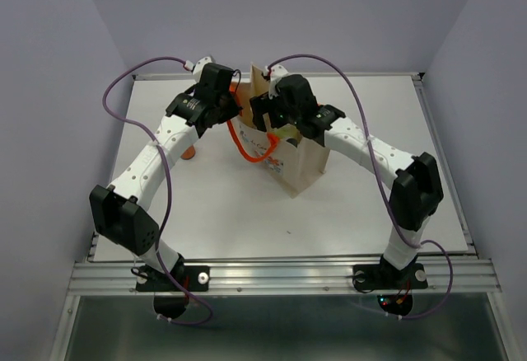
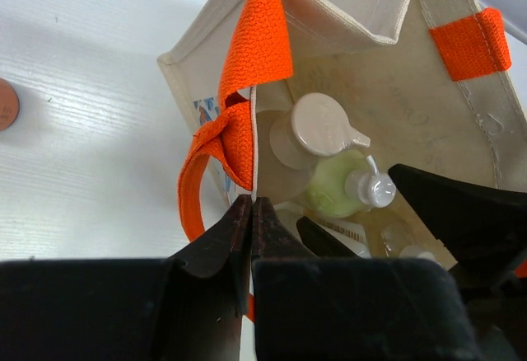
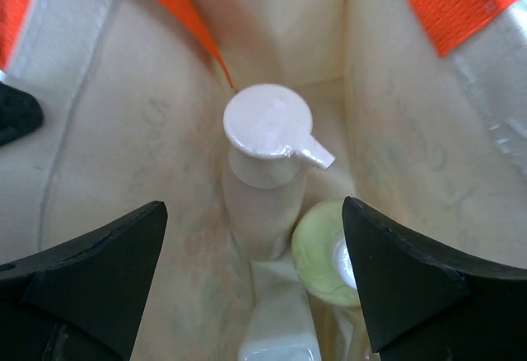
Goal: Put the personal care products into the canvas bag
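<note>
My left tool (image 2: pixel 251 213) is pressed together on the rim of the canvas bag (image 2: pixel 370 23), pinching the cloth just beside an orange handle (image 2: pixel 257 39). The bag stands on the counter (image 1: pixel 230 213). My right tool (image 3: pixel 255 208) hangs spread wide in the bag's mouth, gripping nothing, above a whitish bottle (image 3: pixel 268 122) and a pale green bottle (image 3: pixel 317 250) inside.

A white table (image 1: pixel 239 221) fills the middle, evenly lit. Pale lilac walls (image 1: pixel 288 7) rise at nine, twelve and three o'clock, and a ribbed aluminium rail (image 1: pixel 280 272) runs along six o'clock.
</note>
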Controlling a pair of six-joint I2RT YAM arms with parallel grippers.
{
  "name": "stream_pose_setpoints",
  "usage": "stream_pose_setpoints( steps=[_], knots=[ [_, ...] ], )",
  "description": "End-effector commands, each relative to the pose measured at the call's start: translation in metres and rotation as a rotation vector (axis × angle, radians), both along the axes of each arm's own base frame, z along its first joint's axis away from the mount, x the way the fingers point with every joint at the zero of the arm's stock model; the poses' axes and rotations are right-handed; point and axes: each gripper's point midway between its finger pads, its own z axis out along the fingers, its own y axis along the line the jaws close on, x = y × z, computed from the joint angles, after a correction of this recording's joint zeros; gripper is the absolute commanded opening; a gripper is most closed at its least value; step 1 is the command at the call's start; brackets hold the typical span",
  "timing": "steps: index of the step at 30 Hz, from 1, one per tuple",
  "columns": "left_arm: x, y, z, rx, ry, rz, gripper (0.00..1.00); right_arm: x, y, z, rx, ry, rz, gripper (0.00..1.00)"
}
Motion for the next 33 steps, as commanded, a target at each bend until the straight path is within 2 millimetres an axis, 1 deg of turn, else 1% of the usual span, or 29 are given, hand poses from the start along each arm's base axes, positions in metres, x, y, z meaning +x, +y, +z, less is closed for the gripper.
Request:
stream_pose_setpoints(
  steps=[1, 3, 4, 5, 6, 9, 10, 11, 13, 14, 15, 16, 17, 18, 21, 22, 23, 24, 25, 26, 28, 29, 30, 32, 33],
  knots=[
    [0.009, 0.001, 0.044, -0.047, -0.123, 0.025, 0.0, 0.007, -0.014, 0.066, 0.061, -0.122, -0.06, 0.95],
    [0.009, 0.001, 0.045, -0.047, -0.124, 0.023, 0.0, 0.006, -0.017, 0.079, 0.073, -0.147, -0.065, 0.97],
    [0.009, 0.001, 0.045, -0.043, -0.124, 0.022, 0.0, 0.005, -0.019, 0.087, 0.084, -0.16, -0.074, 1.0],
    [0.01, 0.001, 0.045, -0.042, -0.124, 0.021, 0.0, 0.004, -0.02, 0.094, 0.091, -0.17, -0.074, 1.0],
    [0.01, 0.001, 0.045, -0.041, -0.122, 0.021, 0.03, 0.002, -0.022, 0.103, 0.102, -0.186, -0.076, 1.0],
    [0.009, 0.001, 0.048, -0.043, -0.126, 0.017, 0.12, -0.002, -0.027, 0.119, 0.119, -0.212, -0.082, 1.0],
    [0.008, 0.001, 0.049, -0.045, -0.13, 0.017, 0.2, -0.002, -0.029, 0.121, 0.118, -0.217, -0.09, 1.0],
    [0.007, 0.001, 0.051, -0.045, -0.133, 0.014, 0.23, -0.002, -0.03, 0.122, 0.12, -0.219, -0.095, 1.0],
    [0.005, 0.002, 0.056, -0.048, -0.145, 0.011, 0.36, -0.004, -0.032, 0.124, 0.118, -0.224, -0.094, 1.0],
    [0.005, 0.003, 0.059, -0.05, -0.151, 0.01, 0.4, -0.005, -0.033, 0.125, 0.12, -0.226, -0.094, 1.0],
    [0.003, 0.003, 0.064, -0.046, -0.161, 0.001, 0.5, -0.005, -0.033, 0.128, 0.124, -0.229, -0.092, 1.0],
    [0.001, 0.004, 0.069, -0.047, -0.169, -0.005, 0.54, -0.006, -0.034, 0.13, 0.127, -0.233, -0.093, 1.0],
    [0.0, 0.005, 0.074, -0.044, -0.179, -0.01, 0.61, -0.006, -0.034, 0.131, 0.129, -0.235, -0.094, 1.0],
    [-0.002, 0.006, 0.08, -0.043, -0.19, -0.014, 0.74, -0.007, -0.035, 0.134, 0.13, -0.24, -0.095, 1.0],
    [-0.009, 0.015, 0.091, -0.002, -0.204, -0.022, 0.89, -0.007, -0.037, 0.141, 0.128, -0.259, -0.095, 1.0],
    [-0.014, 0.021, 0.096, 0.027, -0.21, -0.021, 0.96, -0.007, -0.038, 0.143, 0.127, -0.266, -0.097, 1.0],
    [-0.017, 0.026, 0.097, 0.045, -0.209, -0.011, 0.98, -0.007, -0.039, 0.145, 0.127, -0.269, -0.099, 1.0],
    [-0.021, 0.033, 0.1, 0.06, -0.214, 0.008, 0.99, -0.007, -0.039, 0.143, 0.121, -0.269, -0.101, 1.0],
    [-0.024, 0.047, 0.097, 0.102, -0.199, 0.055, 0.99, -0.007, -0.041, 0.144, 0.122, -0.272, -0.106, 1.0],
    [-0.027, 0.057, 0.098, 0.119, -0.196, 0.088, 0.99, -0.007, -0.042, 0.143, 0.12, -0.271, -0.112, 1.0],
    [-0.03, 0.077, 0.093, 0.146, -0.17, 0.152, 0.99, -0.007, -0.043, 0.145, 0.12, -0.274, -0.118, 1.0],
    [-0.032, 0.096, 0.085, 0.167, -0.136, 0.207, 0.99, -0.008, -0.044, 0.144, 0.118, -0.272, -0.119, 1.0],
    [-0.035, 0.107, 0.085, 0.171, -0.132, 0.231, 0.99, -0.008, -0.045, 0.146, 0.119, -0.276, -0.12, 1.0],
    [-0.037, 0.124, 0.067, 0.185, -0.085, 0.269, 0.99, -0.009, -0.047, 0.144, 0.111, -0.278, -0.122, 1.0],
    [-0.036, 0.142, 0.065, 0.188, -0.082, 0.302, 0.99, -0.011, -0.049, 0.147, 0.113, -0.284, -0.124, 1.0]
  ],
)
